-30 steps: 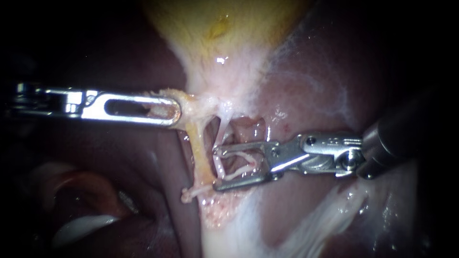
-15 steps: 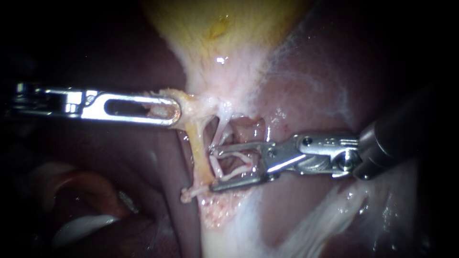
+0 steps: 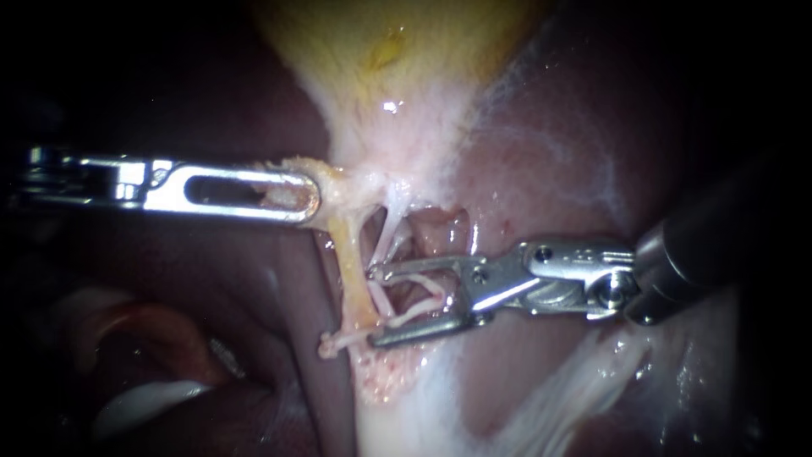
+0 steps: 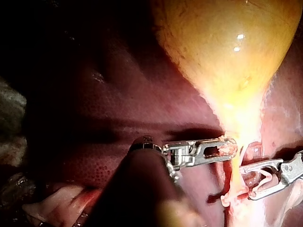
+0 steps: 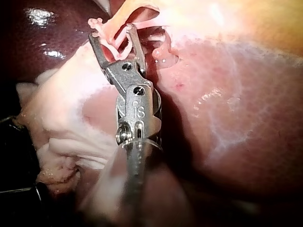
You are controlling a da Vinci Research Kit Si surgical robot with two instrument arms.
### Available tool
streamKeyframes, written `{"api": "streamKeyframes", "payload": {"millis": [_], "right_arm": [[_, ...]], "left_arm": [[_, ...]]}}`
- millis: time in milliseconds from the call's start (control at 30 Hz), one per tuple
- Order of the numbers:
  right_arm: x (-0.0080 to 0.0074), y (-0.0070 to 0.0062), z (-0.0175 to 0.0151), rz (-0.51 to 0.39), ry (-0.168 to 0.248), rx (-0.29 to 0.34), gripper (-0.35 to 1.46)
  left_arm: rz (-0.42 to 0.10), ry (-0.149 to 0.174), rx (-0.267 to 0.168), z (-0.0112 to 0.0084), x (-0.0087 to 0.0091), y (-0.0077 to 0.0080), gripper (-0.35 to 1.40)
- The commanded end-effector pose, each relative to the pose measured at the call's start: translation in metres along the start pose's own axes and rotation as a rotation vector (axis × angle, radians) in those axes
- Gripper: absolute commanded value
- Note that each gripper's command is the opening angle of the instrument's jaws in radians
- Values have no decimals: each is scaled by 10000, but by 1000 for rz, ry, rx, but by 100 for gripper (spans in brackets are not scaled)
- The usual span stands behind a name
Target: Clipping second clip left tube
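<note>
The yellow gallbladder (image 3: 397, 51) narrows down to a pale neck. My left instrument (image 3: 309, 196) comes in level from the left, its slotted jaws shut on that neck tissue. Below it a yellowish left tube (image 3: 353, 279) runs downward, with thin whitish strands (image 3: 414, 296) beside it. My right instrument (image 3: 372, 306) has an open pale clip in its open jaws, their tips at the yellowish tube. In the left wrist view my left instrument (image 4: 228, 147) holds the neck and the right instrument (image 4: 258, 178) lies just beyond. The right wrist view shows the right instrument (image 5: 113, 40) with an open pinkish clip in its jaws. One closed clip shows low on the left tube.
Dark red liver (image 3: 550, 152) surrounds the site on both sides. Pale fatty tissue (image 3: 423, 415) spreads below the tubes and toward the lower right. A glistening pale fold (image 3: 144, 398) lies in the lower left, away from both instruments.
My right instrument has slid a little to the left, bringing its open jaws, with the clip in them, up to the yellowish tube. The left instrument has held still.
</note>
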Motion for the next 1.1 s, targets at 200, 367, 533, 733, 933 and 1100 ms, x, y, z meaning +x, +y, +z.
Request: {"api": "streamKeyframes", "payload": {"millis": [200, 367, 533, 733, 933, 1100], "right_arm": [[6, -3, -14, 3, 13, 8, 43], [9, -5, -15, 4, 17, 11, 43], [11, -7, -17, 4, 20, 13, 44], [14, -9, -26, 7, 21, 18, 43], [10, -9, -36, 6, 21, 22, 43], [11, -8, -43, 7, 22, 19, 43]], "left_arm": [[0, 0, 0, 0, 0, 0, -35], [0, 0, 0, 0, 0, 0, -35], [0, 0, 0, 0, 0, 0, -35], [0, 0, 0, 0, 0, 0, -35], [0, 0, 0, 0, 0, 0, -35], [0, 0, 0, -1, 0, 0, -35]]}}
